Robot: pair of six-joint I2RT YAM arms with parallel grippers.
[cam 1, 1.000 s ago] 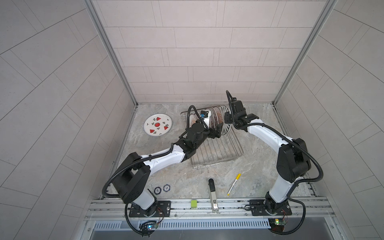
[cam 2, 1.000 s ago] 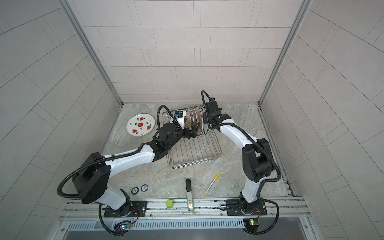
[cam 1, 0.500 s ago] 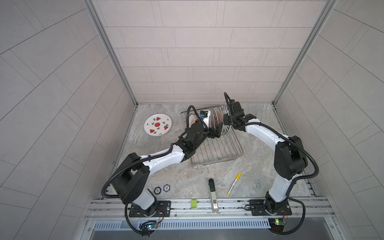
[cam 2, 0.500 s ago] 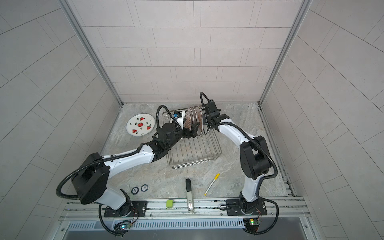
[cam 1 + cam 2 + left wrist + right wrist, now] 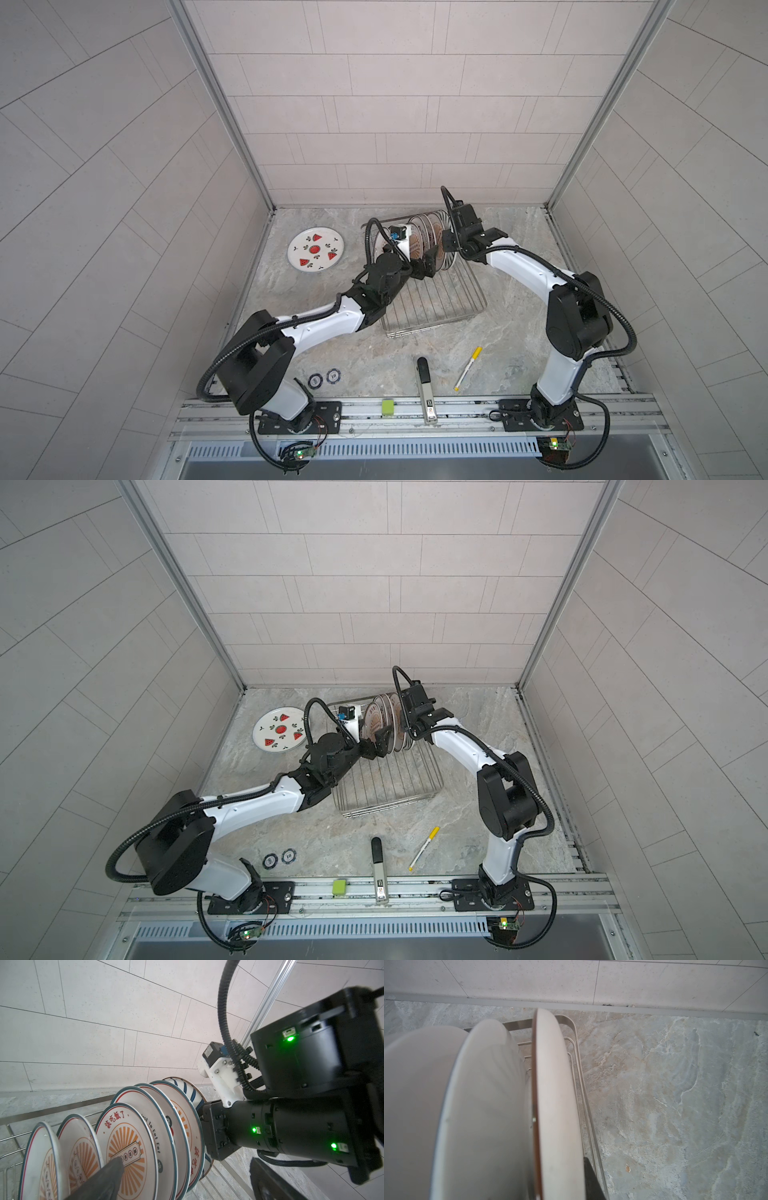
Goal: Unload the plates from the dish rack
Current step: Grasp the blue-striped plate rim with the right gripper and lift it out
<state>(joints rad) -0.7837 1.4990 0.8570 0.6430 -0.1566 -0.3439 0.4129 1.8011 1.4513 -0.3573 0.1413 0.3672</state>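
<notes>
Left wrist view: a row of plates (image 5: 124,1142) is seen standing on edge in the dish rack (image 5: 62,1105), one behind another and slightly tilted. Orange sunbursts, red characters and teal rims are shown on the faces turned toward this camera. At least six plates can be counted there. The end plate (image 5: 192,1093) is turned so that its plain white underside is presented to the right gripper (image 5: 448,245), which is held at that end of the row.

In the right wrist view one dark finger (image 5: 591,1180) is seen lying along the outer side of the end plate (image 5: 558,1105), just beside the rack's end wires (image 5: 577,1047). The other finger is hidden by the plate, so it cannot be told whether the rim is pinched.

The left gripper (image 5: 424,266) is spread wide, its jaws well apart. One finger (image 5: 108,1176) is seen in front of the face of a sunburst plate, but contact cannot be judged.

In both top views the dish rack (image 5: 440,307) (image 5: 390,783) is placed at the back middle of the grey marbled table (image 5: 519,332), and the standing plates are gathered at its far end. A single plate (image 5: 316,249) (image 5: 282,728) painted with red watermelon slices is laid flat on the table to the left of the rack, well apart from it.
</notes>
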